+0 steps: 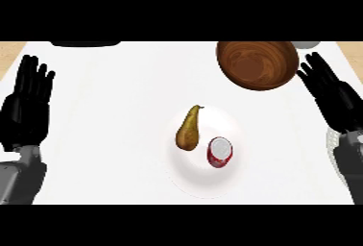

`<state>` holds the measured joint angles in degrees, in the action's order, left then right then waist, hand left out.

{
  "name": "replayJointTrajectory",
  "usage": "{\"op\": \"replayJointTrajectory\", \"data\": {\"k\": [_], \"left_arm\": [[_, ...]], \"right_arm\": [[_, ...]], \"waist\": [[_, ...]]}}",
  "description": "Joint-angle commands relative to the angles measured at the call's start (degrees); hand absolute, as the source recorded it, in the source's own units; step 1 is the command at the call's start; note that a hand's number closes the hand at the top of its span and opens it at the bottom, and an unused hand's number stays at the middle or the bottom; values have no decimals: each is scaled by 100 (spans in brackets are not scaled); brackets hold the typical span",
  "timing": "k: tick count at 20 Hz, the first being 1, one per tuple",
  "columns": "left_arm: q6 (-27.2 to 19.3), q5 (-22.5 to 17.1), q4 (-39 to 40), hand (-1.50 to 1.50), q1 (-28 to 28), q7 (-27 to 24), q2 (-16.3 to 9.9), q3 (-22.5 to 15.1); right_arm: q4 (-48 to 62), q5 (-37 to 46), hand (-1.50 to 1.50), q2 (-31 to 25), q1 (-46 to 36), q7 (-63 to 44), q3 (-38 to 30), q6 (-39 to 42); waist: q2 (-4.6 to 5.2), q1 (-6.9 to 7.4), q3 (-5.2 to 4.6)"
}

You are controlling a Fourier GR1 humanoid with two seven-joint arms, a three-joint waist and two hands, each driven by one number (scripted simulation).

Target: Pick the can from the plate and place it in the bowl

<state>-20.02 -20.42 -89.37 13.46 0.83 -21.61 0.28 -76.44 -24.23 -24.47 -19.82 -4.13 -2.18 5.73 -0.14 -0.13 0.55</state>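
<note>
A red can with a white top stands on the white plate in the middle of the counter. A brown pear lies on the same plate, just left of the can. The brown wooden bowl sits at the back right and holds nothing that I can see. My left hand rests open at the left edge, fingers up. My right hand rests open at the right edge, just right of the bowl. Neither hand touches the can.
A dark flat object lies at the counter's far edge on the left. A grey round thing peeks out behind the bowl at the far right. Wooden floor shows past the white counter's back corners.
</note>
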Motion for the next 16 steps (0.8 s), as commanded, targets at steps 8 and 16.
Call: {"op": "replayJointTrajectory", "data": {"k": [8,16], "left_arm": [[295,669,470,0,-446,257,-565,-404],[267,791,119,0,-836,443,-630,-470]], "right_arm": [[-1203,2786,-150,-2128,-657,-374,1099,364],[-4118,4161,-150,-1275,1914,-1263,2076,-1436]], "waist": [[-97,-324,-215],[-117,-357,-61]]}}
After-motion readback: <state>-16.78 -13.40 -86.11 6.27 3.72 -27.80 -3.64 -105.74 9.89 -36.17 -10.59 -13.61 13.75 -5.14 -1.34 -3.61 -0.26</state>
